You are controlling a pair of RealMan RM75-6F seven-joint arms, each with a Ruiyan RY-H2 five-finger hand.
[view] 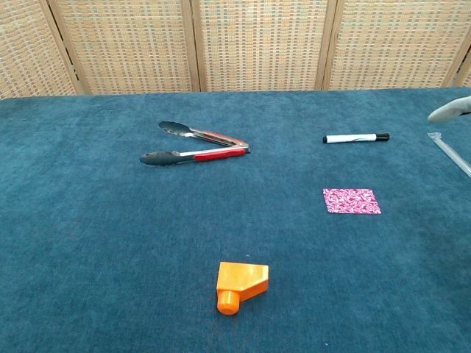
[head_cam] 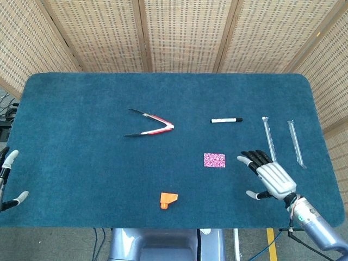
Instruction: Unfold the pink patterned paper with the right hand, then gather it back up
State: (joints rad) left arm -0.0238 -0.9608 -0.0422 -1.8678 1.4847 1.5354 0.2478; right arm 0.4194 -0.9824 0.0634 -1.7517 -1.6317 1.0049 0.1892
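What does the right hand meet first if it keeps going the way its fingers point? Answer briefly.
Probably the small pink patterned paper: the right hand points up-left toward it over bare blue cloth. Height above the table is unclear.

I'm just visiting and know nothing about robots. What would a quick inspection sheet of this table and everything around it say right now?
Surface: table covered in dark blue carpet-like cloth.
Job's things: pink patterned paper, folded, lying flat, untouched.
Clutter: tongs, marker, orange block, two clear wrapped straws near the right edge.
Hands: right hand over the table just right of the paper, fingers spread, holding nothing; left hand at the table's left edge, holding nothing.
Cables: some on the floor at the far left and below the front edge.
Surroundings: woven screen panels behind the table.
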